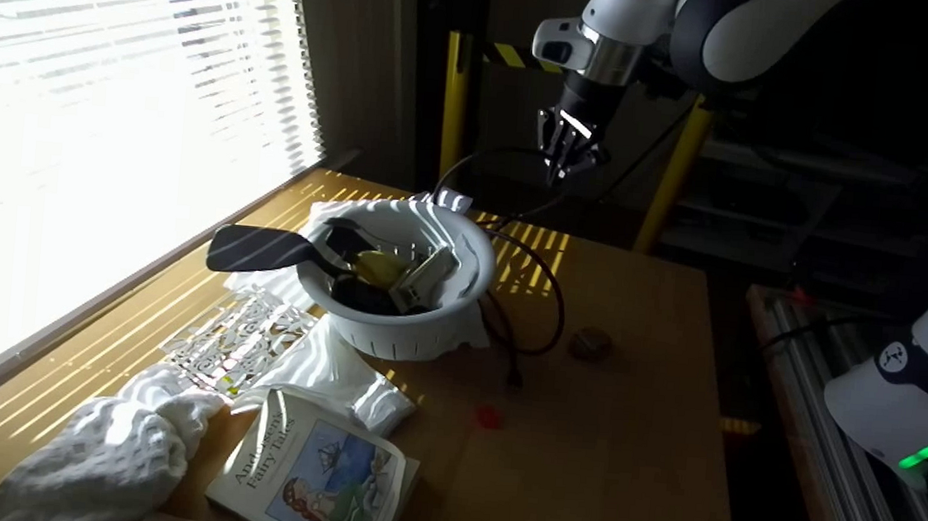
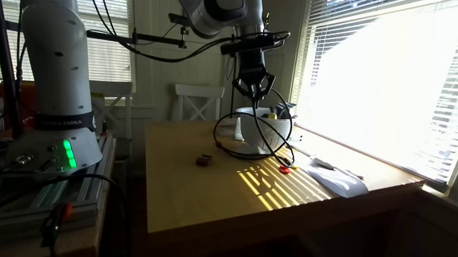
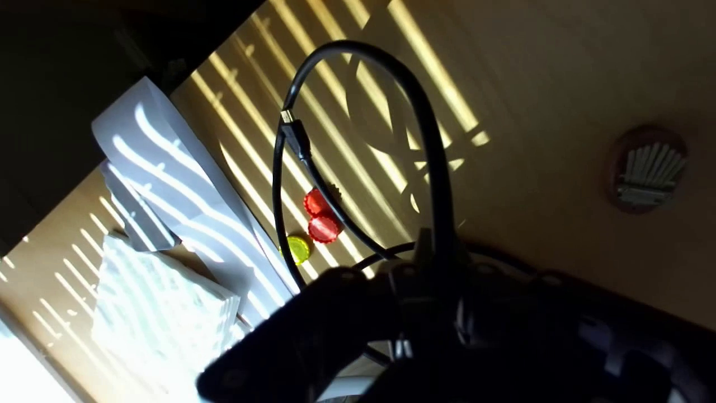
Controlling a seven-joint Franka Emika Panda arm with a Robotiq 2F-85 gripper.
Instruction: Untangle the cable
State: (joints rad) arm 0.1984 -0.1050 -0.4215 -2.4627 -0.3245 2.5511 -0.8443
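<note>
One black cable (image 3: 436, 145) pinched above the table (image 1: 598, 453)

The gripper (image 2: 255, 101) hangs with its jaws pressed together on a stretch of the cable. In an exterior view the cable drops from the jaws in wide, crossing loops that pass in front of a white colander (image 2: 249, 132); in both exterior views part of it lies on the table beside that colander.

Only the wrist view makes out the bright metal tip of a plug (image 3: 296, 140) that overlaps a loop of the cable; whether the two touch cannot be told. It also separates two red caps (image 3: 324, 228) and a yellow cap (image 3: 298, 250), seen between two strands, and resolves a row of pale strips on a small round brown object (image 3: 649, 168), which is no more than a dark lump in both exterior views.

The inside of the colander shows in an exterior view, where a black spatula (image 1: 262, 250) juts out over the rim and a yellow item (image 1: 380, 269) lies within. A book (image 1: 322, 481) titled Andersen's Fairy Tales and a rumpled white cloth (image 1: 101, 447) lie in the foreground there. Behind the table, an exterior view takes in a white chair (image 2: 199, 90).
</note>
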